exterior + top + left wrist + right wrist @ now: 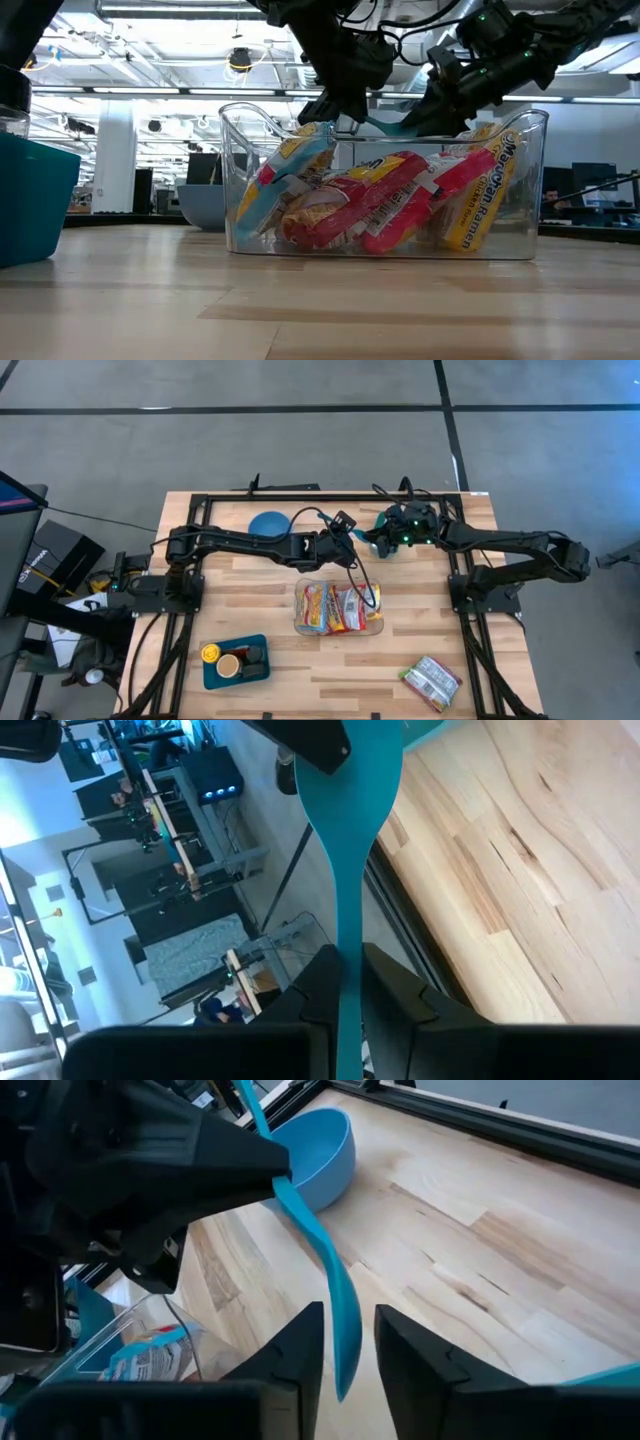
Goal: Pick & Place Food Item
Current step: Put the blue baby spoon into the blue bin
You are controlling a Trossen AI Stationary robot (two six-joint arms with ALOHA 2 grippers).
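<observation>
Wooden tabletop (400,650); industrial room behind. Left end effector (345,982) clamps teal spatula (330,1285); right end effector (348,1342) fingers apart around it, behind clear ramen bin (530,150).

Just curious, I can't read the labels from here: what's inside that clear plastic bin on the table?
The bin holds several ramen packets in red, yellow and blue wrappers, standing and leaning against one another. The front ones cover those behind, so an exact count and anything beneath them can't be seen.
</observation>
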